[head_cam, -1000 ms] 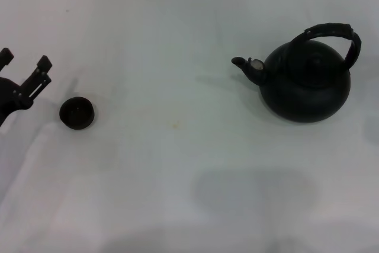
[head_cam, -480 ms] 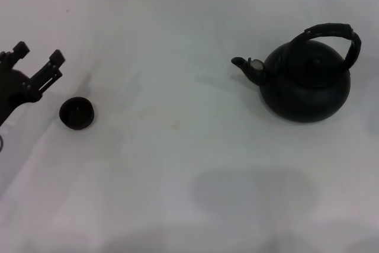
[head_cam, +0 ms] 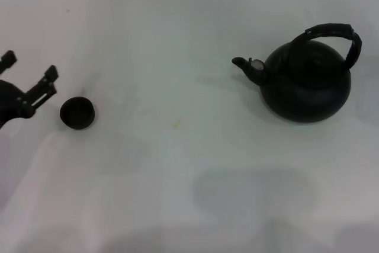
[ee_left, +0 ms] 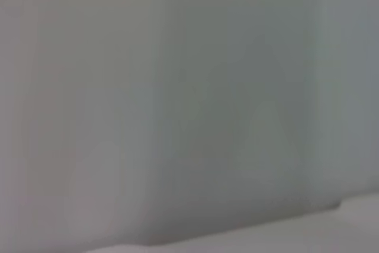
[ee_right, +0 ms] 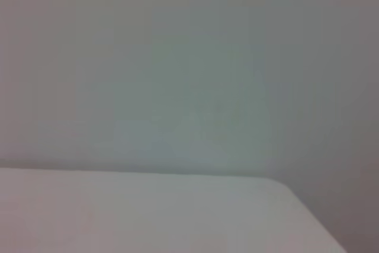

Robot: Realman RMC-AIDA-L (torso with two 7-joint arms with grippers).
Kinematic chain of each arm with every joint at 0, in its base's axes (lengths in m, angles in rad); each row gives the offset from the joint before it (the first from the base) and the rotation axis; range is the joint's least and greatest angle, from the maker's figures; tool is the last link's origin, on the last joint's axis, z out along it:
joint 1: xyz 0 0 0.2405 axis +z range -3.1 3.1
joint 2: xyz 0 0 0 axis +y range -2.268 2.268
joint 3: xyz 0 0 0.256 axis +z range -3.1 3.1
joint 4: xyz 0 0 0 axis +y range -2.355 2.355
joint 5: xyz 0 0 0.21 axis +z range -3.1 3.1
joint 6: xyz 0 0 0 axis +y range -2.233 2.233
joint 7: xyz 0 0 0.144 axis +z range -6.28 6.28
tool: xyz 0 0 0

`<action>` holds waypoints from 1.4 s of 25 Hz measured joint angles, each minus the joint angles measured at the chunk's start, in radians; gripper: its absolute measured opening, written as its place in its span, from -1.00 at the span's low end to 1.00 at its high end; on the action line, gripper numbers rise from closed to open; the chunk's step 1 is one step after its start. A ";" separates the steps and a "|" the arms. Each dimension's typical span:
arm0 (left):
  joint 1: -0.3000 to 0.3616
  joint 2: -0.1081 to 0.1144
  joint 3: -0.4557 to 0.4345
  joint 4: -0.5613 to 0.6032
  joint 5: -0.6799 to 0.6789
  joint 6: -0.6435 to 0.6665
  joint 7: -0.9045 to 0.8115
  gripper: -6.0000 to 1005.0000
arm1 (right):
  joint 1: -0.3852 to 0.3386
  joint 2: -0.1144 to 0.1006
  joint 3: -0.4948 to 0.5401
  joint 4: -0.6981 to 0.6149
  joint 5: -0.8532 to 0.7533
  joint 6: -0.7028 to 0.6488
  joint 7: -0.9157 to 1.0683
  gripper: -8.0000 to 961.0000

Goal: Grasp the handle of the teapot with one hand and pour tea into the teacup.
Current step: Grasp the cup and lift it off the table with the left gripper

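Left tool point(head_cam: 31, 74), fingers apart, is set just beside teacup point(head_cam: 77, 112); teapot point(head_cam: 306, 81), handle point(head_cam: 335, 38) are placed far rightward; right tool unseen.

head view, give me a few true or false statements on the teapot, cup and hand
1. The teapot stands upright on the table. True.
2. The left hand grips the handle. False: it is open, beside the cup, far from the teapot.
3. The spout points toward the cup's side of the table. True.
4. The cup sits right under the spout. False: it stands far off, across the table.
5. The right hand is on the teapot. False: no right hand is in view.
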 joint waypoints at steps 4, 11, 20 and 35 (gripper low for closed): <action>0.068 0.004 0.128 -0.139 0.002 0.140 -0.030 0.72 | 0.001 0.001 0.005 -0.015 0.000 -0.003 0.004 0.51; 0.108 0.006 0.211 -0.207 0.011 0.241 -0.117 0.72 | 0.003 0.003 0.005 -0.037 0.000 -0.001 0.006 0.51; 0.082 0.005 0.225 -0.129 0.005 0.270 -0.164 0.72 | 0.000 0.004 0.001 -0.048 0.000 -0.001 0.006 0.51; -0.018 0.010 0.223 -0.019 0.009 0.276 -0.232 0.73 | 0.003 0.004 -0.001 -0.046 0.000 0.001 0.006 0.51</action>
